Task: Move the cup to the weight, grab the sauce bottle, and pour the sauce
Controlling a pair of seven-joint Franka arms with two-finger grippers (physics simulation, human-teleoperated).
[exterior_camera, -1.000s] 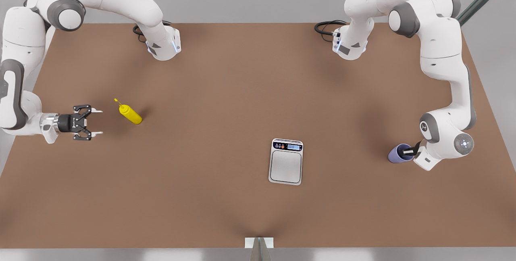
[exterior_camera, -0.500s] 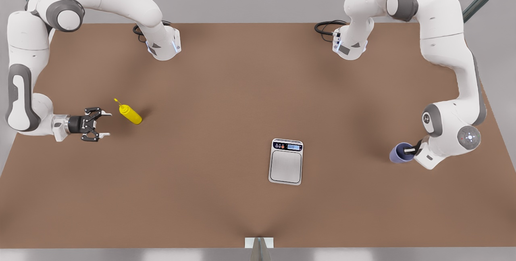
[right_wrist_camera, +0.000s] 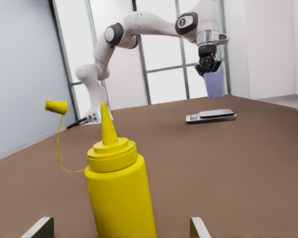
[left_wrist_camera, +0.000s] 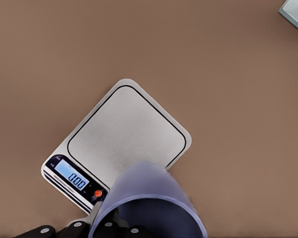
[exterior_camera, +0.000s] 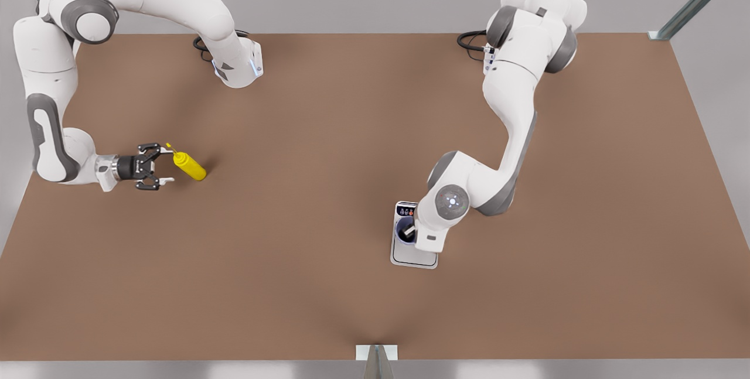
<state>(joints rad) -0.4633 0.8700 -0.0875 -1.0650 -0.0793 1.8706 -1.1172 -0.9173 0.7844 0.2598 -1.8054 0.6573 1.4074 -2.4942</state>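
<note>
Cup held above the scale, bottle not yet gripped

Going left to right in the front view: our right gripper [exterior_camera: 166, 166] reaches level along the desk [exterior_camera: 304, 133], fingers spread wide either side of the upright sauce bottle [exterior_camera: 190, 166], which stands well apart from the scale [exterior_camera: 415, 256]. Our left gripper [exterior_camera: 410, 230] points down, clamped on the cup [left_wrist_camera: 149, 203], hanging above the scale, display zero. Left, we judge: setting down, grasping, pouring.

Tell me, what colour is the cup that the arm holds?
Pale lavender-purple cup, best seen in the left wrist view.
</note>
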